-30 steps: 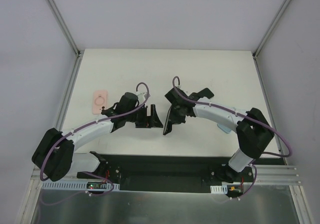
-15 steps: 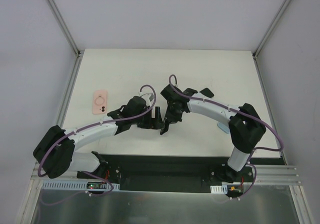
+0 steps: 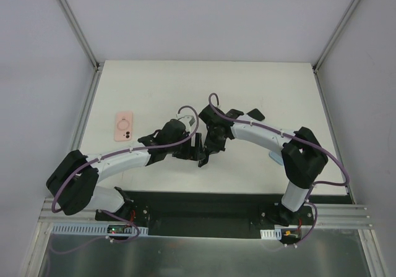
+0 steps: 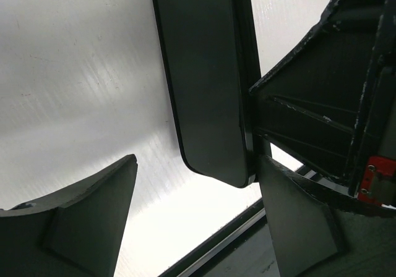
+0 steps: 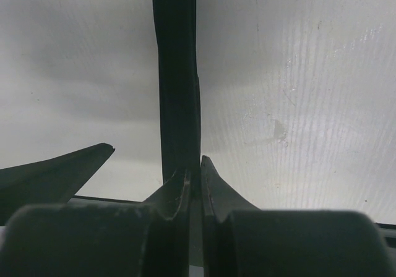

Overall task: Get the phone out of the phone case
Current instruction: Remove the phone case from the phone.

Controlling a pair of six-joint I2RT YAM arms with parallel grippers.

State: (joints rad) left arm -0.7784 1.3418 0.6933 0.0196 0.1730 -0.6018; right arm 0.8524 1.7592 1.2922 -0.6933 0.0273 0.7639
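The pink phone case [image 3: 124, 127] lies flat at the left of the worktop [image 3: 260, 91], well apart from both arms. The black phone [image 3: 203, 157] stands on edge near the centre, out of the case, clenched in the right claw [image 5: 193, 166]. The left claw [image 3: 192, 148] is released, its fingers [image 4: 93, 218] spread either side of the phone.

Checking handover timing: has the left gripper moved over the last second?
Yes. In the top view the left gripper has shifted right, away from the pink case on the table, toward the phone.

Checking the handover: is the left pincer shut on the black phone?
No, the left wrist view shows the left pincer open, with a wide gap beside the phone.
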